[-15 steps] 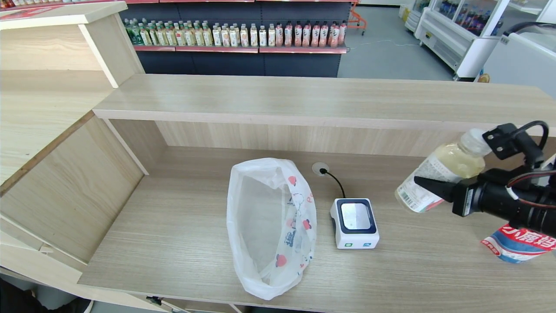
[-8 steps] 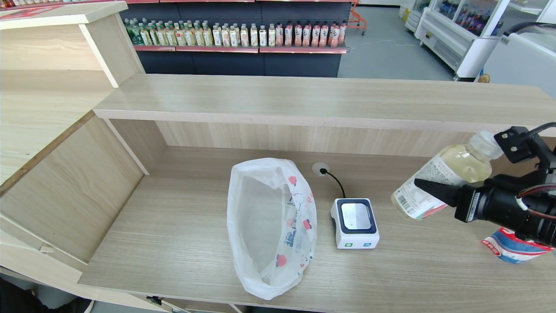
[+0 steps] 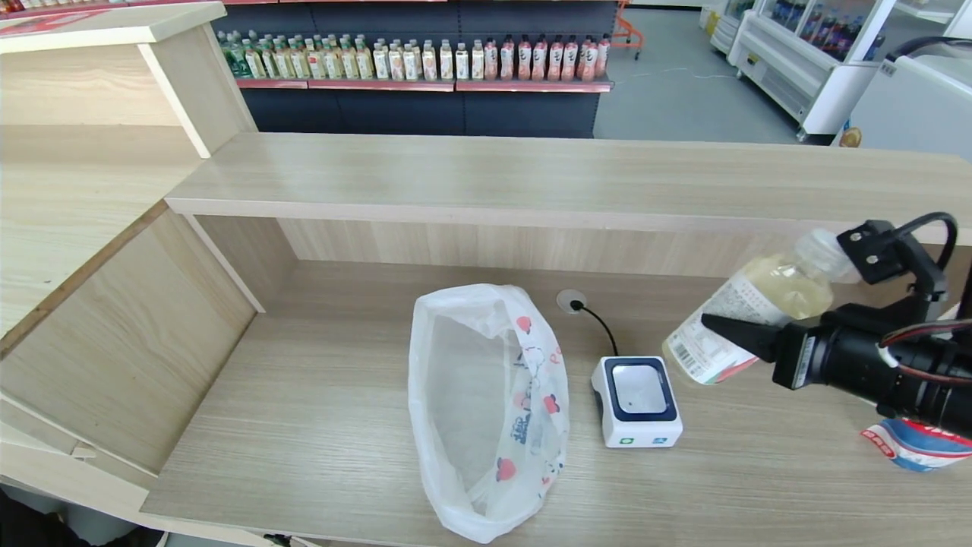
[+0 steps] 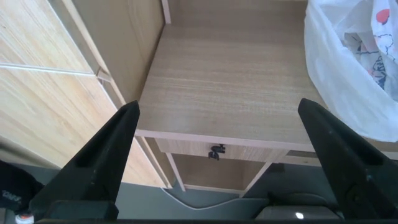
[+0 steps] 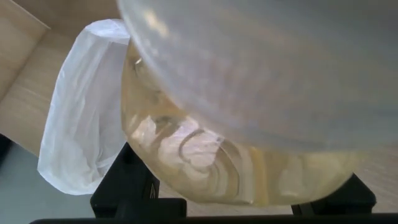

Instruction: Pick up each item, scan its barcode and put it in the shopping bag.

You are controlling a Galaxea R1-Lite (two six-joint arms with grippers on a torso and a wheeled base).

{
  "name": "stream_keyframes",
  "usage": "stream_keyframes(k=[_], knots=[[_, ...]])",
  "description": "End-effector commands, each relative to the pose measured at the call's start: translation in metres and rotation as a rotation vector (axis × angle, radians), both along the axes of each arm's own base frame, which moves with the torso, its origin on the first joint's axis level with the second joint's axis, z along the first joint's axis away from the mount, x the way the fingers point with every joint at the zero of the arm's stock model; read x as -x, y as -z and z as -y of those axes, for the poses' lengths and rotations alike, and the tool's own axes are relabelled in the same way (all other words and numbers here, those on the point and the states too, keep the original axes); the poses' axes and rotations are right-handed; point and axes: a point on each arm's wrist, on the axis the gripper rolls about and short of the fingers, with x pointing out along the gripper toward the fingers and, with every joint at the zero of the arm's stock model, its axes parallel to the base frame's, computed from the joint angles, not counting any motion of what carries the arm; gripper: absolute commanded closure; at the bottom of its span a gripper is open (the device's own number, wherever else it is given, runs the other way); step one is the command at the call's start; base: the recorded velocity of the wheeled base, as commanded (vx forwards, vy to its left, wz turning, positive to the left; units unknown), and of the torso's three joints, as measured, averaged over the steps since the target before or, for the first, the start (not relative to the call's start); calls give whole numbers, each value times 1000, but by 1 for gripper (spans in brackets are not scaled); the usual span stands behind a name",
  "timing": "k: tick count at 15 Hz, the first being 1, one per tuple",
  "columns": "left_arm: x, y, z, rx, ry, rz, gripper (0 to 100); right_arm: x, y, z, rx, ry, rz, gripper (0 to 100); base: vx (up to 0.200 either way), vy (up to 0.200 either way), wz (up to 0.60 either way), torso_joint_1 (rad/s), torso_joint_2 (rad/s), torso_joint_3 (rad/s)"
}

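My right gripper (image 3: 748,334) is shut on a clear bottle of pale yellow drink (image 3: 748,317), held tilted in the air to the right of the scanner, its base and barcode end toward it. The white scanner (image 3: 636,400) with a dark glass top sits on the counter. A white shopping bag (image 3: 486,406) with red prints lies open just left of the scanner. In the right wrist view the bottle (image 5: 249,124) is pressed close to the lens, with the bag (image 5: 81,130) beyond. My left gripper (image 4: 217,149) is open over the counter's near edge, beside the bag (image 4: 354,74).
A blue, white and red packet (image 3: 919,448) lies on the counter under my right arm. The scanner's black cable (image 3: 600,327) runs back to a grommet hole. A raised wooden ledge (image 3: 531,178) spans the back; a side panel (image 3: 121,334) closes the left.
The right gripper has carried the bottle leftward, closer to the scanner. The head camera has also shifted slightly, moving the whole scene.
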Motion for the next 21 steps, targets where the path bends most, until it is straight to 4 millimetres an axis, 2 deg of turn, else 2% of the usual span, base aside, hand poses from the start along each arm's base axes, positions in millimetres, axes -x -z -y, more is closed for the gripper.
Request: stream_keyframes(k=[1, 3, 5, 8, 10, 12, 15, 21], knots=[[0, 0, 0, 0, 0, -1, 0, -11, 5, -22, 7, -74, -26, 100, 0, 0, 0, 0, 0, 0], [0, 0, 0, 0, -1, -1, 0, -16, 9, -37, 16, -109, -46, 100, 0, 0, 0, 0, 0, 0], [0, 0, 0, 0, -1, -1, 0, -22, 24, -61, 37, -143, -103, 100, 0, 0, 0, 0, 0, 0], [0, 0, 0, 0, -1, -1, 0, -34, 47, -76, 68, -154, -171, 100, 0, 0, 0, 0, 0, 0], [0, 0, 0, 0, -1, -1, 0, -47, 57, -85, 58, -159, -151, 100, 0, 0, 0, 0, 0, 0], [0, 0, 0, 0, -3, -1, 0, -68, 79, -102, 45, -176, -83, 100, 0, 0, 0, 0, 0, 0], [0, 0, 0, 0, -1, -1, 0, -78, 100, -127, 76, -231, -47, 100, 0, 0, 0, 0, 0, 0], [0, 0, 0, 0, 0, -1, 0, -111, 122, -155, 191, -277, 57, 100, 0, 0, 0, 0, 0, 0]])
